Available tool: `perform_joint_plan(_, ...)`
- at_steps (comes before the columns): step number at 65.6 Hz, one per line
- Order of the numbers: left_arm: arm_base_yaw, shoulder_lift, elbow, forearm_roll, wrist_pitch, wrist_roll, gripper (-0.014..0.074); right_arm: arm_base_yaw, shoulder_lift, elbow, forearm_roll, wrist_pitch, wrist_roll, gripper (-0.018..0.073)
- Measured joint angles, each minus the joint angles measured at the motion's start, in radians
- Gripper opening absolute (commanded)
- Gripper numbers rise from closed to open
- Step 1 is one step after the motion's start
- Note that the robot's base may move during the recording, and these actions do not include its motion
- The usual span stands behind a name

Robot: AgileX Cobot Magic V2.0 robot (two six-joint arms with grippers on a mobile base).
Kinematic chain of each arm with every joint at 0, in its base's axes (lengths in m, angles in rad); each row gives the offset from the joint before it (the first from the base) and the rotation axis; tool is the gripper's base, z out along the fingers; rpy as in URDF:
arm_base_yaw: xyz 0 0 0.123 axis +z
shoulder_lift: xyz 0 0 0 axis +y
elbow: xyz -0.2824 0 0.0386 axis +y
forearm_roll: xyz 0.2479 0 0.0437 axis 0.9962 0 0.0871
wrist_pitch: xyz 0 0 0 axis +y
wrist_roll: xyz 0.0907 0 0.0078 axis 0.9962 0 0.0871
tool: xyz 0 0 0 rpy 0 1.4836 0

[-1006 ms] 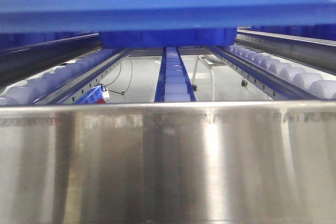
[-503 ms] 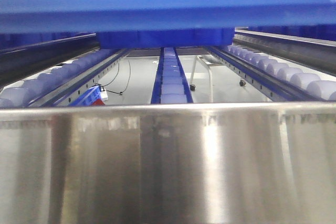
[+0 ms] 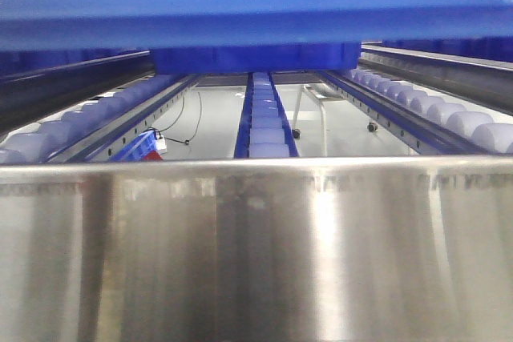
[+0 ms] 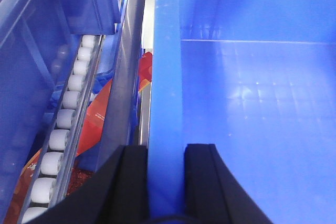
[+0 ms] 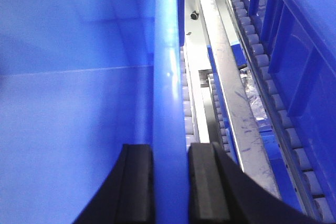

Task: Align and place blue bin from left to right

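Observation:
The blue bin (image 3: 256, 6) fills the top of the front view, held up above the roller lanes; its underside hangs over the steel front lip. My left gripper (image 4: 166, 153) is shut on the bin's left wall rim (image 4: 166, 77), one finger outside and one inside. My right gripper (image 5: 170, 153) is shut on the bin's right wall rim (image 5: 168, 66) in the same way. The bin's smooth blue floor (image 4: 252, 103) shows in both wrist views.
A steel rail (image 3: 256, 170) crosses the front view. Behind it run roller tracks at left (image 3: 88, 122), centre (image 3: 264, 118) and right (image 3: 441, 110). Other blue bins stand at the left (image 4: 31, 51) and right (image 5: 307, 40). A red pack (image 4: 97, 114) lies below the left rollers.
The view has swayed slightly, left and back again; the bin stays held at the top of the frame and both grips look unchanged.

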Motion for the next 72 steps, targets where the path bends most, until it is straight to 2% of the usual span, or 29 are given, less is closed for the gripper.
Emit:
perform_joint_plan(47,0.000,0.000,0.000,0.000,0.000,0.000,-0.0111,0.000,0.000,0.000,0.000,0.000,0.000,-0.0079)
perform_joint_plan(55,0.002,0.003,0.000,0.000,-0.007,0.018,-0.0111,-0.020,0.008,0.000,0.006,-0.002,-0.002,-0.0079)
perform_joint_plan(63,0.028,0.021,0.000,-0.002,-0.044,0.027,-0.0111,-0.061,0.025,0.000,0.019,-0.036,-0.006,-0.0079)
perform_joint_plan(72,0.089,0.067,0.000,-0.008,-0.112,0.037,-0.0111,-0.122,0.059,0.000,0.019,-0.098,-0.012,-0.0079)
